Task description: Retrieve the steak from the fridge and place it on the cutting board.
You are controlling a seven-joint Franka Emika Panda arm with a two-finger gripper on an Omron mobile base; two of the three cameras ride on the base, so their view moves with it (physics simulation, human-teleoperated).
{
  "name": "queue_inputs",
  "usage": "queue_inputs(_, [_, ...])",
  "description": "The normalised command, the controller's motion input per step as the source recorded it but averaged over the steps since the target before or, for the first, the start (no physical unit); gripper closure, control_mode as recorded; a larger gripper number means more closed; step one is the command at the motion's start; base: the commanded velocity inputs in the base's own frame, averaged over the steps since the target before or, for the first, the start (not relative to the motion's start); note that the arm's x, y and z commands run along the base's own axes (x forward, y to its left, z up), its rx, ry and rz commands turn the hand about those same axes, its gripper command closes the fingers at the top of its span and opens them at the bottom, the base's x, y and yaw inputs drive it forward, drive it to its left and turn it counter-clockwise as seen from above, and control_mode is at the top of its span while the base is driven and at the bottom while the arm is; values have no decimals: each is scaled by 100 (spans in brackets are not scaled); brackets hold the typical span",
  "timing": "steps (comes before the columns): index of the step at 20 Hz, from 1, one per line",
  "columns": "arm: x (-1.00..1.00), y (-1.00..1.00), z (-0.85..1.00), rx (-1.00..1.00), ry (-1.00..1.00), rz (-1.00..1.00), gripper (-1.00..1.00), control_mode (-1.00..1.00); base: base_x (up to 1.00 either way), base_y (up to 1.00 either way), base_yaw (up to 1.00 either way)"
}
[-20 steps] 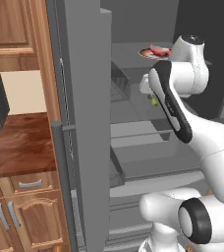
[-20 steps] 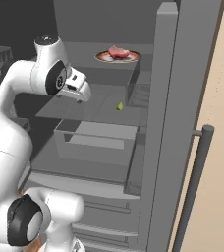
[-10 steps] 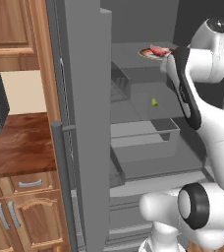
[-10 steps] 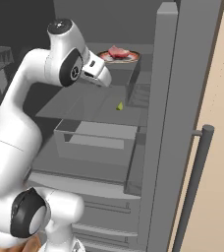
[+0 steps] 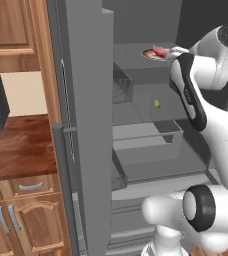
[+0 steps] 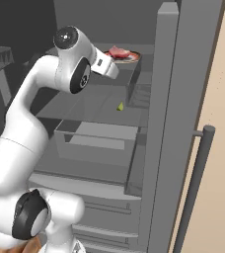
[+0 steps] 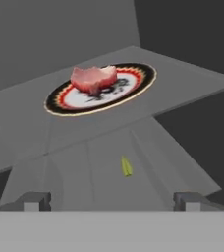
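Observation:
The steak [image 7: 93, 78] is a red-pink slab lying on a round orange-rimmed plate [image 7: 65, 101] on the upper shelf of the open grey fridge [image 5: 86, 125]. The steak [image 5: 158, 50] also shows in the left base view, and the steak [image 6: 118, 51] in the right base view. My gripper [image 7: 111, 201] is open, its two tips wide apart with nothing between them. It hangs in front of the shelf, a little below the plate's level and short of the steak. The cutting board is out of view.
A tiny green item [image 7: 126, 166] lies on the middle shelf below the plate. Under it a grey drawer [image 5: 146, 142] stands pulled out. Door bins [image 6: 140, 94] and the right door's handle [image 6: 196, 188] lie to the right. A wooden counter [image 5: 16, 150] lies to the left.
The arm has lifted the hand from the middle shelf's height up toward the upper shelf and the plate. The jaws stand slightly wider.

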Motion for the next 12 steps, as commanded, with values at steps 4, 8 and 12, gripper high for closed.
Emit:
queue_inputs(4, [39,0,57,2,1,-1,-100,-100,0,0,0])
queue_inputs(8, [51,0,27,0,0,0,-100,-100,0,0,0])
queue_inputs(12, [65,0,-8,-10,0,0,-100,-100,0,0,0])
